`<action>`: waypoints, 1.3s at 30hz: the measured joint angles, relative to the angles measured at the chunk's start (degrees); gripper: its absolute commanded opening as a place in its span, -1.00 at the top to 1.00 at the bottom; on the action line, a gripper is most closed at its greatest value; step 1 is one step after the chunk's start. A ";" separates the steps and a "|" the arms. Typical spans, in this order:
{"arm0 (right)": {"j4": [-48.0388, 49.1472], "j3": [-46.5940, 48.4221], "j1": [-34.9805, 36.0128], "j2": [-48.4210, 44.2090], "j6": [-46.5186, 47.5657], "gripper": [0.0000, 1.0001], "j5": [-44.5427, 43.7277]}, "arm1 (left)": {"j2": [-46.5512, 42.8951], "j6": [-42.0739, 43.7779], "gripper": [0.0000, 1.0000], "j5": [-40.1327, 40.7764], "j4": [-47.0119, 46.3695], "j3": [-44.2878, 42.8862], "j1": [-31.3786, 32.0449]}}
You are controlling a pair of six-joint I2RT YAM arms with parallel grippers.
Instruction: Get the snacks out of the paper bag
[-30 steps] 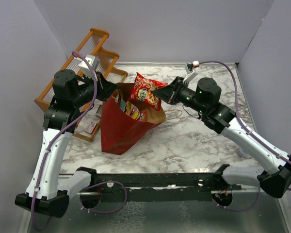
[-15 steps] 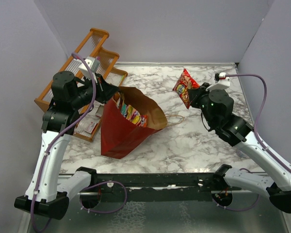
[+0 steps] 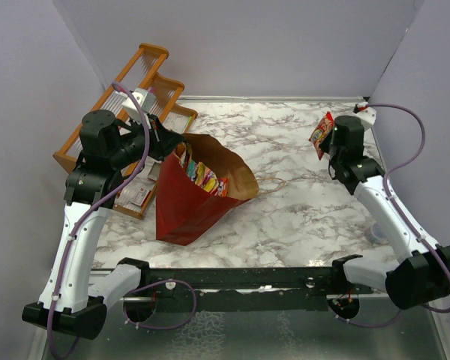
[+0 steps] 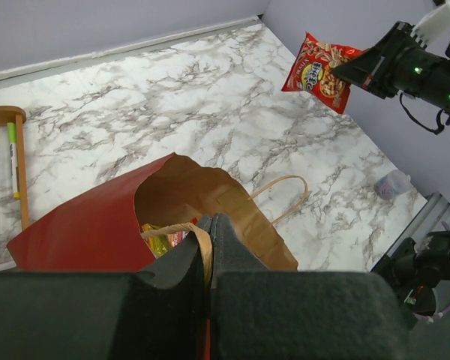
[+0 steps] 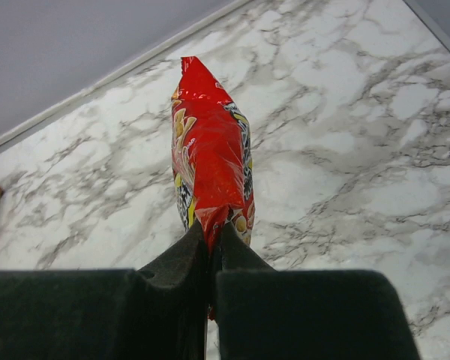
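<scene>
The left arm (image 3: 79, 225) and right arm (image 3: 394, 217) share white shells between bulky black joints and black bases, a purple cable (image 3: 396, 107) looping along each, green lights (image 4: 417, 70) on the right wrist, and matte black fingers (image 5: 172, 262).

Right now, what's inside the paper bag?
Several bright snack packets, yellow and red among them, show at the mouth of the paper bag. Whatever lies deeper is hidden by its walls.

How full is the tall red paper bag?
Not empty: colourful foil snack packets show inside the open red paper bag. How many, cannot tell.
</scene>
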State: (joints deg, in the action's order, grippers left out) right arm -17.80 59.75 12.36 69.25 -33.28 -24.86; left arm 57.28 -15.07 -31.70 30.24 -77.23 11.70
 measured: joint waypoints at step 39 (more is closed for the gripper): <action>28.52 7.85 -25.18 45.38 -18.71 -0.82 24.55 | -0.98 -5.88 1.00 -12.20 -9.90 6.78 0.55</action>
State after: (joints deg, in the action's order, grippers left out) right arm 10.72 67.59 -12.82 114.63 -51.99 -0.32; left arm 56.29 -20.95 -43.90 20.34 -70.46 12.25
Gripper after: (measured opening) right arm 0.804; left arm 0.013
